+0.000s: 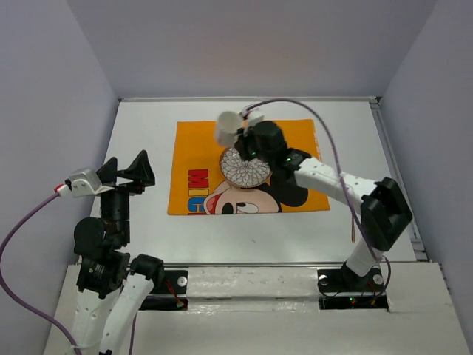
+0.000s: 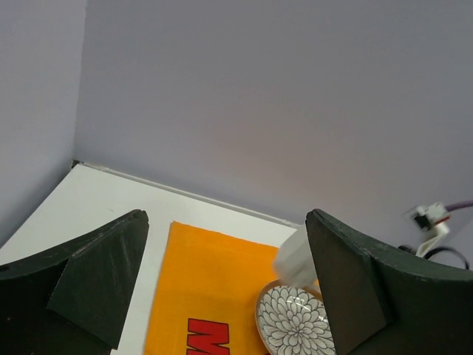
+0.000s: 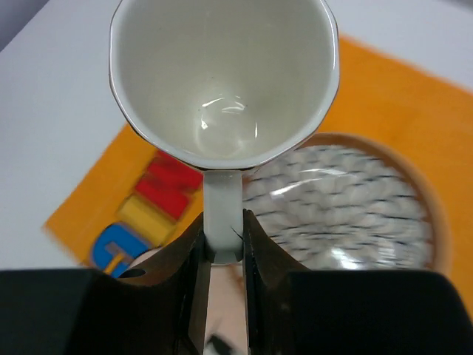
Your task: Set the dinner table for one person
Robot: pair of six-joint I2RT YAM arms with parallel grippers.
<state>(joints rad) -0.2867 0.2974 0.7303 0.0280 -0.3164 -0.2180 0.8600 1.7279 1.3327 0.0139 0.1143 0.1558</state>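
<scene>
Even bright light; glare inside cup (image 3: 222,89); plate (image 3: 347,214) and placemat (image 3: 96,196) blurred in right wrist view

Left claw (image 2: 225,218) seen spread wide, white worktop (image 2: 96,200) framed between its dark fingers (image 2: 96,281), orange mat (image 2: 207,274) laid on it, patterned plate (image 2: 292,325) set on the mat, white cup (image 2: 295,255) seen at the plate's far edge, partly hidden by one finger.

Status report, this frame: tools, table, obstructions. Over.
Left tool open, empty. Right tool shut on white cup handle, over placemat on dinner table. Patterned plate close beside.
</scene>
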